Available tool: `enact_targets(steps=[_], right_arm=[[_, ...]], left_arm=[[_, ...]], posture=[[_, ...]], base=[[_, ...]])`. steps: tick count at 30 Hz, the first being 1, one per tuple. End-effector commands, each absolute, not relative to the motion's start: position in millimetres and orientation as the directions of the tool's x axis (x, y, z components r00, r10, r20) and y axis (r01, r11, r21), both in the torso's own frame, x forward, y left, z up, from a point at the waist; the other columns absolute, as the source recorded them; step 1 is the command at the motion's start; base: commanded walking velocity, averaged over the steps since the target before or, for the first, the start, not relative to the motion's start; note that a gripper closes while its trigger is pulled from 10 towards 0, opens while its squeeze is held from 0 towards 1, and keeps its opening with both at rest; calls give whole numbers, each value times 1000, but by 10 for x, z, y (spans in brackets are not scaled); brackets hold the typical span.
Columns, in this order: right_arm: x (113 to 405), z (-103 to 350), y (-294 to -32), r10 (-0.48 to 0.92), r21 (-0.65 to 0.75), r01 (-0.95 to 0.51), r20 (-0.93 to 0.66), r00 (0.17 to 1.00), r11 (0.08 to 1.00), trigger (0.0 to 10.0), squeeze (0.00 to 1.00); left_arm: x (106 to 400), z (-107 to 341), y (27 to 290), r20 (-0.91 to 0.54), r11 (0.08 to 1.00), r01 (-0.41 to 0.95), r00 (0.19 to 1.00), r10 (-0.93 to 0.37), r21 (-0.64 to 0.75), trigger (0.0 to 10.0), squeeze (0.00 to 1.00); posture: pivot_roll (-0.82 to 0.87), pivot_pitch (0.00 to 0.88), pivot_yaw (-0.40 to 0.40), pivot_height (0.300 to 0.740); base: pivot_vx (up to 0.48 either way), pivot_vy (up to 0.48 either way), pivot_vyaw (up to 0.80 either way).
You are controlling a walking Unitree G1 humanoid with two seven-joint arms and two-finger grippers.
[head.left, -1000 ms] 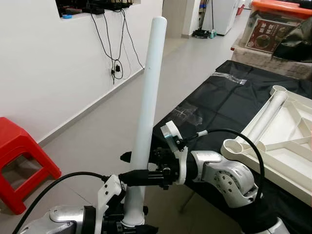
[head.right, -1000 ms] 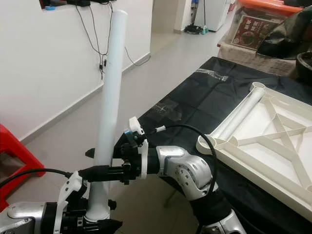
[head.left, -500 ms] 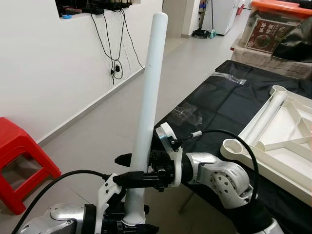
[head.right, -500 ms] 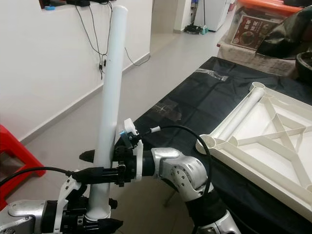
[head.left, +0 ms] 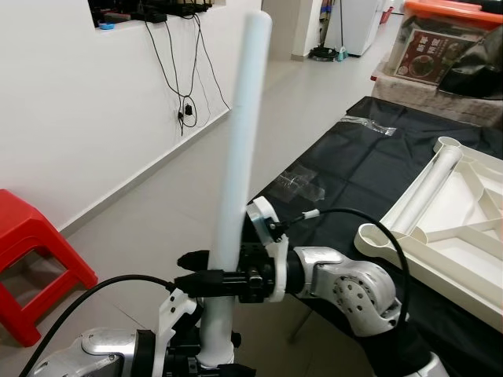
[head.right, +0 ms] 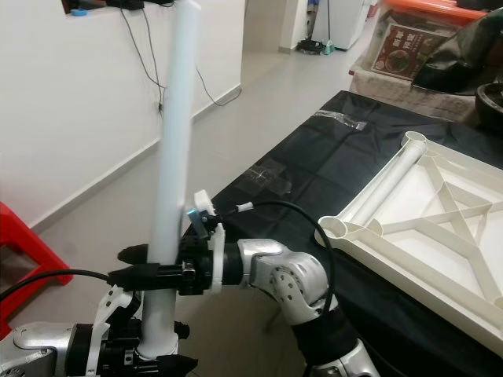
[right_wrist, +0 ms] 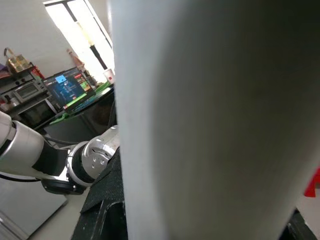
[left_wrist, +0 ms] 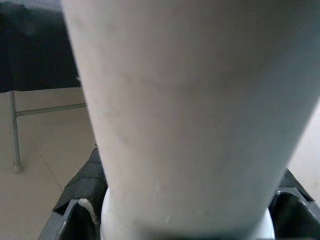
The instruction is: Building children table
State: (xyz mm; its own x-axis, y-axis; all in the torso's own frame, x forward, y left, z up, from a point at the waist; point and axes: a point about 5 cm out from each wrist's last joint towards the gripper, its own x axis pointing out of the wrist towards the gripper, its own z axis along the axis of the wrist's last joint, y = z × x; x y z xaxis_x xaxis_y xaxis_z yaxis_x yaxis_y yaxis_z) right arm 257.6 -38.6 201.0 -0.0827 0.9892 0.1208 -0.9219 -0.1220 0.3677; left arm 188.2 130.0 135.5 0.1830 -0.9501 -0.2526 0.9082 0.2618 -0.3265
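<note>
A long white table leg (head.left: 240, 157) stands upright in front of me, slightly blurred. My left gripper (head.left: 214, 357) is shut on its lower end; its dark pads (left_wrist: 82, 182) flank the leg (left_wrist: 190, 115) in the left wrist view. My right gripper (head.left: 185, 271) reaches in from the right at mid-height, shut, with one black finger on each side of the leg (right_wrist: 210, 120). The white tabletop (head.left: 377, 236) lies upside down on the black-covered table (head.left: 354, 157), with one leg (head.left: 428, 192) lying along its frame.
A red plastic stool (head.left: 31, 251) stands on the floor at the left by the white wall. Black cables (head.left: 185, 86) hang down that wall. Boxes and an orange-lidded bin (head.left: 440, 55) sit beyond the table's far end. Bare floor lies between wall and table.
My right gripper has slid further left, so the leg now sits deeper between its fingers. The leg's top has shifted slightly and is blurred.
</note>
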Motion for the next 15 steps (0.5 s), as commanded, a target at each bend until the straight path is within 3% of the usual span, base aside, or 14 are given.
enact_targets(steps=[1,10,11,15], right_arm=[[2560,2076,-371,987,337,-932,130,-94,-133,0,0],[2570,2075,-371,988,337,-933,131,-85,-125,0,0],[2571,2074,-374,988,337,-934,130,-83,-122,0,0],[2581,2082,-388,989,335,-935,131,-75,-115,0,0]], left_arm=[[1859,1317,1333,-270,258,898,166,-948,-356,10000,0],[1886,1284,1319,-304,304,885,198,-932,-352,10000,0],[1905,1281,1316,-308,322,884,219,-926,-339,10000,1000],[1935,1292,1310,-292,342,879,249,-923,-333,10000,1000]], posture=[[95,79,-53,740],[95,78,-53,740],[95,78,-53,740],[95,78,-53,740]], base=[[0,0,0],[0,0,0],[0,0,0],[0,0,0]])
